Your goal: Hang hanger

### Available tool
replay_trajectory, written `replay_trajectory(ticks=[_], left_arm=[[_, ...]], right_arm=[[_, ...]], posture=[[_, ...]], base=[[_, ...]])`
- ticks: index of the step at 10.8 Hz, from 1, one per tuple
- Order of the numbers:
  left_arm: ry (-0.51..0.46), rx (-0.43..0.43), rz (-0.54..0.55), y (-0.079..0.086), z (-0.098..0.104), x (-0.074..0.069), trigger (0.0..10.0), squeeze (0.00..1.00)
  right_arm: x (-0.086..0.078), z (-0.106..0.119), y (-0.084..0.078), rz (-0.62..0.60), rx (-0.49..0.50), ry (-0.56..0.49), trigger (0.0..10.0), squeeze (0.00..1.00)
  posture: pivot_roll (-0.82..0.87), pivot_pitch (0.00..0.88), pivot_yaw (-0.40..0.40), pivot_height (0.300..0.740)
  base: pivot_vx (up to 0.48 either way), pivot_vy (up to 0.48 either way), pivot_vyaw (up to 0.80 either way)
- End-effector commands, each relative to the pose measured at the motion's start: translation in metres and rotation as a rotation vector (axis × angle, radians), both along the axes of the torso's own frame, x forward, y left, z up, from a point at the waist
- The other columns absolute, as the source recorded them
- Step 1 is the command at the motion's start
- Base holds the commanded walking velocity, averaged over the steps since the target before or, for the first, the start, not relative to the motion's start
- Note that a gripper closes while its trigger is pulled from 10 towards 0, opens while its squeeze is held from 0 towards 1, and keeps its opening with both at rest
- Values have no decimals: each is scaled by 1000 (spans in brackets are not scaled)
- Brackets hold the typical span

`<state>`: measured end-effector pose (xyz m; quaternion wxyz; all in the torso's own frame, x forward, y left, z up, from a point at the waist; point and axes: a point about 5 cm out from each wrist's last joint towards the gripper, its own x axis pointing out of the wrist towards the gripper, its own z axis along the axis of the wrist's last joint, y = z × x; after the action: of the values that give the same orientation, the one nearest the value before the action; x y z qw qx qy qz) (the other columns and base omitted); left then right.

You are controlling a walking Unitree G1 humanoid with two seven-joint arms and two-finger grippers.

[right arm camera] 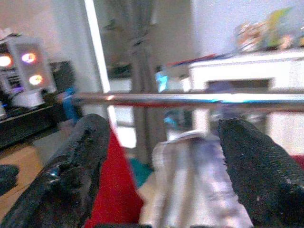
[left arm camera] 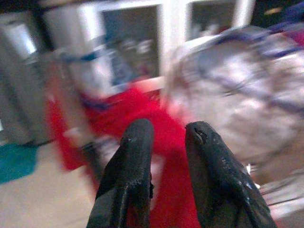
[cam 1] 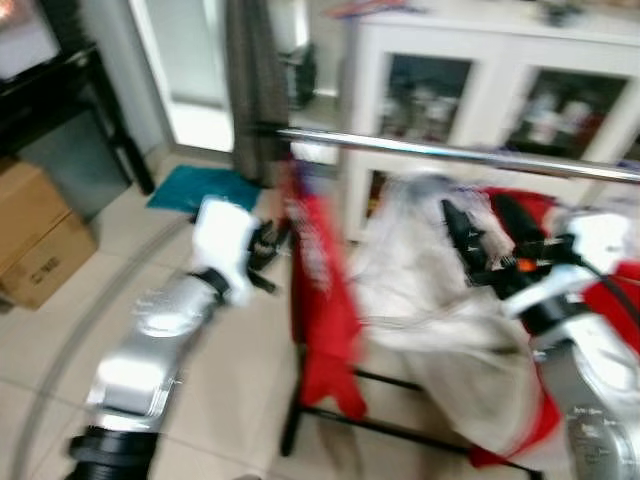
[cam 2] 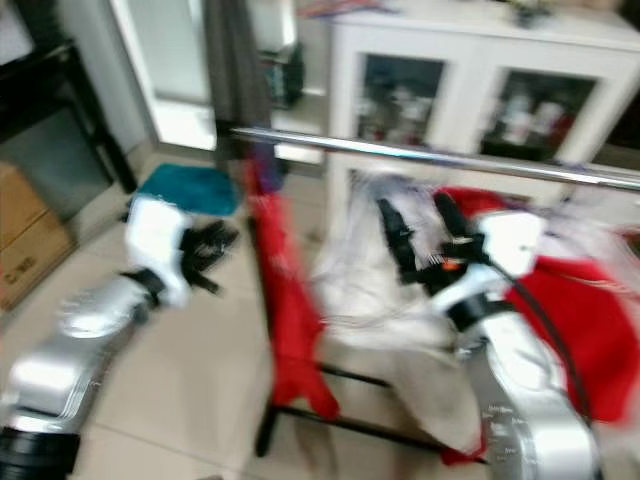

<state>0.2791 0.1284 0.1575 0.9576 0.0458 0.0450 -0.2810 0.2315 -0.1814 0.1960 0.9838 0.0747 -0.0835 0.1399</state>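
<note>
Looks like the approach step: right tool (cam 1: pixel 478 232), fingers apart and empty, sits right of centre just under the rail (cam 1: pixel 450 152). Left tool (cam 1: pixel 268 245), nearly together, hangs left of the red garment (cam 1: pixel 322 300); next it needs a hanger, which I can't make out.

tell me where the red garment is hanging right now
In the head views the red garment hangs from the left end of the metal rail, between the left gripper and the pale plastic-covered clothes.
</note>
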Motion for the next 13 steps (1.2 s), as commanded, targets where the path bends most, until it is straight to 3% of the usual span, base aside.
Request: replay_trajectory(ticks=[1,3,4,5,6,7,9,10,11,12,13], left_arm=[[-30,12,14,7,6,1,10000,0],[-35,10,-9,5,6,-1,10000,0],[-35,-13,-38,2,6,-2,10000,0],[-57,-21,-91,-2,9,-1,10000,0],[-82,-15,-144,-5,13,0,10000,0],[-65,-1,-218,-7,13,0,10000,0],[-39,17,-315,-11,13,-3,10000,0],[10,18,-397,-13,9,-7,10000,0],[67,22,-474,-13,2,-14,10000,0],[107,1,-536,-15,0,-20,10000,0],[118,-4,-552,-16,-1,-22,10000,0]], right_arm=[[-2,6,1,19,0,-37,10000,1000],[-3,5,-3,59,-46,-16,10000,1000],[-2,1,-5,78,-84,47,10000,1000],[1,-12,-9,98,-164,195,10000,1000],[9,-17,-13,57,-128,278,10000,1000],[20,-15,-15,0,-96,284,10000,1000],[35,-12,-16,-36,-125,294,10000,1000],[50,-9,-19,-42,-184,326,10000,1000],[63,-11,-20,-31,-252,345,10000,67],[84,-10,-26,-117,-296,327,10000,0],[92,-9,-29,-149,-295,337,10000,0]], posture=[[-40,0,31,740],[-40,0,31,740],[-42,0,33,740],[-44,0,33,740],[-41,0,32,740],[-44,0,36,740],[-58,0,54,740],[-65,0,63,740],[-74,0,68,740],[-70,0,65,740],[-70,0,63,740]], base=[[0,-480,0],[0,-480,0],[0,0,0],[0,0,0],[0,0,0],[0,0,0],[0,0,0],[0,0,0],[0,0,0],[0,0,0],[0,0,0]])
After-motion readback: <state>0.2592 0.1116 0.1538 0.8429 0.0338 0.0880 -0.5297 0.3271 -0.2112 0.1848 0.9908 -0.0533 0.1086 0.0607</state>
